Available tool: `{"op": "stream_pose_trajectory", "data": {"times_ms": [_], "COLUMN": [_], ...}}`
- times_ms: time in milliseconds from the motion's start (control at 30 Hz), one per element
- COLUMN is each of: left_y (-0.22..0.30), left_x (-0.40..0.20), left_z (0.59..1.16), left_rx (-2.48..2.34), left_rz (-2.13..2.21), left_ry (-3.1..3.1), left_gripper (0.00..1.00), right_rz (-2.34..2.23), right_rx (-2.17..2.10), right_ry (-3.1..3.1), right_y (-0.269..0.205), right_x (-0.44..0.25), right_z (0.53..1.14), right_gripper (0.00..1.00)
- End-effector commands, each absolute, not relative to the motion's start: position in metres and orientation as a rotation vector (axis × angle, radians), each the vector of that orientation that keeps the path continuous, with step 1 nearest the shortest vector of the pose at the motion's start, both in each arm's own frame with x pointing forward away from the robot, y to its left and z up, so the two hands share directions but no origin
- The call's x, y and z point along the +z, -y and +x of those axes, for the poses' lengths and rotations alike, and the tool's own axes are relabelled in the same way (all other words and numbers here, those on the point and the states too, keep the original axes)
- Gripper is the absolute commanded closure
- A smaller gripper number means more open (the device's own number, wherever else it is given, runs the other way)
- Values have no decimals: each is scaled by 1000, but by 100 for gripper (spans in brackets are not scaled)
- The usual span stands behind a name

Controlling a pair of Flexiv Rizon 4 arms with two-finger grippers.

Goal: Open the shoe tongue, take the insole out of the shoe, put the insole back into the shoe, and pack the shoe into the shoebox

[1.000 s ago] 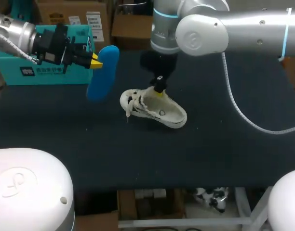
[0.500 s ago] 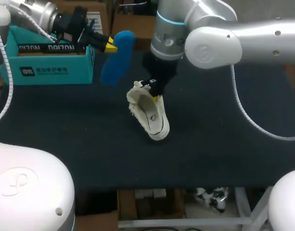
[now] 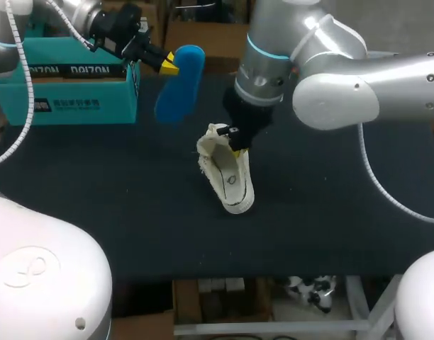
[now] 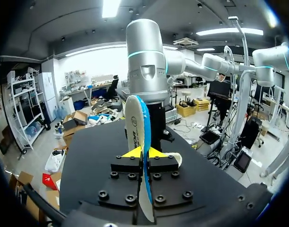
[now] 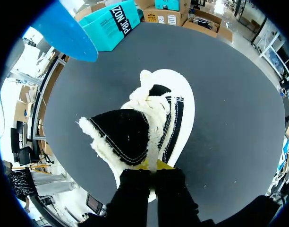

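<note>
Shoe lies mid-table, long axis heel-near, opening tipped left. Right gripper is clamped on its far-end rim. Just beyond and left of the opening, left gripper pinches the blue insole, which stands steeply upright, clear of the shoe. Teal shoebox sits far left. Box and insole carry print, not transcribed.

A table covered in dark, matte black cloth carries two things. A white canvas shoe with frayed edges sits near the middle, its heel toward the near edge and its dark opening turned upward. A teal cardboard shoebox stands at the far left of the table, well apart from the shoe, one long wall facing the near side.
</note>
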State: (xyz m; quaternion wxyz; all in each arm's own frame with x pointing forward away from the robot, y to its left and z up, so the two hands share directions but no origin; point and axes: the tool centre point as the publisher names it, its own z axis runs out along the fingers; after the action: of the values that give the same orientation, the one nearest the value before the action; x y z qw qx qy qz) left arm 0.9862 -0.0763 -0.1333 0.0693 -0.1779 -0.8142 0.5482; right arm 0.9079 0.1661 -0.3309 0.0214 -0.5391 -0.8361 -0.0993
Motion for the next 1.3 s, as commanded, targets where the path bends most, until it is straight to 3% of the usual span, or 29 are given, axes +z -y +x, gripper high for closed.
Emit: {"op": "stream_pose_trajectory", "data": {"times_ms": [33,167,200,233,267,633,1133,1300], "left_y": [79,83,84,86,87,101,99,85], "left_x": [-134,-134,-134,-134,-134,-120,-109,-114], "left_z": [990,987,986,985,984,953,942,902], "left_rx": [1611,1613,1613,1613,1614,1660,1695,1771], "left_rz": [-577,-577,-579,-585,-588,-672,-571,-568], "left_ry": [2403,2400,2399,2397,2395,2324,2275,2292], "left_gripper": [100,100,100,100,100,100,100,100], "right_rz": [-1687,-1700,-1700,-1703,-1705,-1826,-1826,-1846], "right_rx": [-390,-416,-419,-420,-421,-500,-500,-465], "right_ry": [2586,2564,2563,2559,2557,2485,2485,2260], "right_y": [-154,-146,-145,-143,-142,-111,-111,-90], "right_x": [-332,-334,-334,-334,-334,-310,-310,-284], "right_z": [905,906,906,906,906,883,883,878], "right_gripper": [100,100,82,21,0,0,0,0]}}
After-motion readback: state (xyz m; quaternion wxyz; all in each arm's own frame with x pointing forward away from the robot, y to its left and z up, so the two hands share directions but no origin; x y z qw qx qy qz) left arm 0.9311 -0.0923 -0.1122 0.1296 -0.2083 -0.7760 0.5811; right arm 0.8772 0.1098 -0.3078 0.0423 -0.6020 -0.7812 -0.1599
